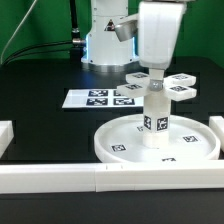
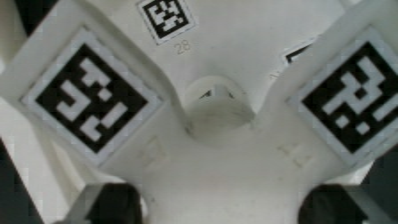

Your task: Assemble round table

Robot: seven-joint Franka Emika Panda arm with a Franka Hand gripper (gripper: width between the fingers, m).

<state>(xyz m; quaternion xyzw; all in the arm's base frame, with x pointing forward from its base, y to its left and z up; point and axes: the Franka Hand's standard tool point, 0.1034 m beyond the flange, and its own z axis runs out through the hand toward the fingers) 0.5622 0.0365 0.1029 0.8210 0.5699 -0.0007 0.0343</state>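
White plastic cross-shaped piece [image 1: 160, 86] — gripped by the end effector [image 1: 157, 74] — sits atop the post [image 1: 155, 118].

A robotics lab: a black table [image 1: 40, 80] with white border rails [image 1: 60, 180], a marker board [image 1: 100, 98], green backdrop [image 1: 30, 30].

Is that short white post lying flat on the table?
No, the post stands upright in the middle of the round disc, with the cross-shaped piece on top.
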